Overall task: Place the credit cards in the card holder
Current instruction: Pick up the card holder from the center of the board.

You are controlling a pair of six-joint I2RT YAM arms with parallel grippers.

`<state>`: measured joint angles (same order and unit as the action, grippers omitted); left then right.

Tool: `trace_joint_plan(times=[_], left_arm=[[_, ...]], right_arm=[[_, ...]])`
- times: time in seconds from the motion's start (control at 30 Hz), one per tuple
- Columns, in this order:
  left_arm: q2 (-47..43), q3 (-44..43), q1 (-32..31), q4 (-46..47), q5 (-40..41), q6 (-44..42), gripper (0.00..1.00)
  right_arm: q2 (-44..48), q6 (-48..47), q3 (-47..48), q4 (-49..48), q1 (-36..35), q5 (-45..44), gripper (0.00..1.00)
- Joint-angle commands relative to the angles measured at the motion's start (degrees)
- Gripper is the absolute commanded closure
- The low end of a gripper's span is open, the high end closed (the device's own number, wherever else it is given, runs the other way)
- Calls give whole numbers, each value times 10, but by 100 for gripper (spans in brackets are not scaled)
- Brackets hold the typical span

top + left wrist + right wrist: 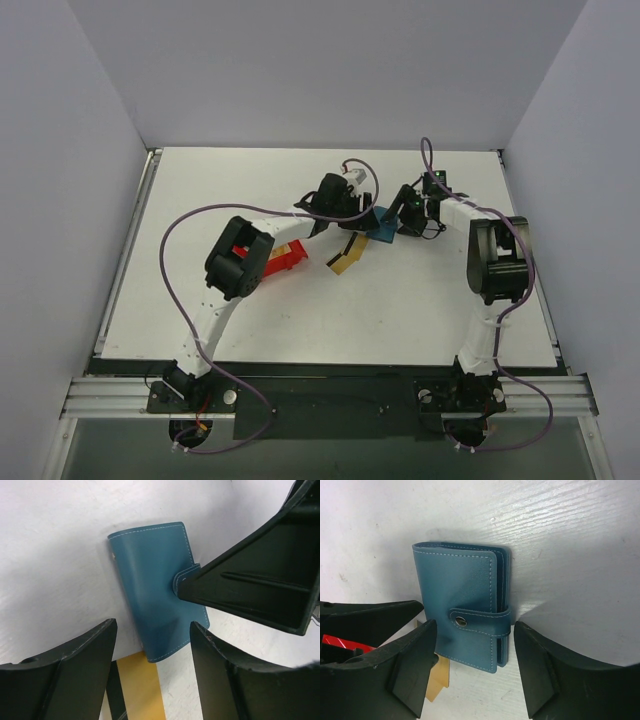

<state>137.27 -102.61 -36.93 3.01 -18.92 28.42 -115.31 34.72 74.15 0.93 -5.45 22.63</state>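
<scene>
- The card holder (pixel 462 595) is lying flat on the table (pixel 300 320), near the far middle. It is snapped shut with its snap tab (pixel 480 621).
- The credit cards (pixel 347 256) are lying just beside its near end, between it and the red bin (pixel 283 260). I cannot tell if a card corner is tucked under it.
- The left gripper (pixel 152 630) is hanging over the holder's near end. Its fingers are standing wide apart and holding nothing.
- The right gripper (pixel 475 630) is hanging over the tab side. Its fingers are standing apart too, with nothing in them. One of its fingers looks like it is touching the snap tab.
- No card is going in while the holder is shut, so I think popping the snap is the job right now.
- Here is what could go wrong:
- If one gripper is tugging the tab while the other is not pinning the holder down, the whole holder could lift or slide instead of opening.
- If a gripper is squeezing both covers together, it is only pressing the holder more shut.
- The two grippers are working very close together, so their fingers could bump and knock the holder away.
- A sliding holder could push the thin cards or cover them, making them harder to pick up.
</scene>
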Motion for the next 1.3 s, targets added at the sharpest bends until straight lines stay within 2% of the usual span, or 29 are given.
trace_joint_plan(times=[0.0,0.27,0.33,0.37,0.5,0.8,1.03,1.27], left_arm=[[18,-40,-7,2,-28,12,31],[37,-51,-14,10,-53,15,40],[37,-49,-14,14,-60,16,43],[37,-46,-15,16,-62,17,44],[32,-37,-15,30,-73,20,47],[-24,7,-13,56,-75,30,48],[-148,93,-1,113,-75,63,32],[-299,239,18,161,-72,86,16]], right_arm=[[-18,4,20,14,4,21,43],[-31,5,21,7,4,36,57],[-30,3,19,5,4,37,66],[-28,4,17,3,4,39,75],[-16,6,-1,-4,6,42,99],[81,18,-73,-80,17,51,100],[191,32,-149,-95,17,48,100],[297,10,-197,-62,2,57,100]])
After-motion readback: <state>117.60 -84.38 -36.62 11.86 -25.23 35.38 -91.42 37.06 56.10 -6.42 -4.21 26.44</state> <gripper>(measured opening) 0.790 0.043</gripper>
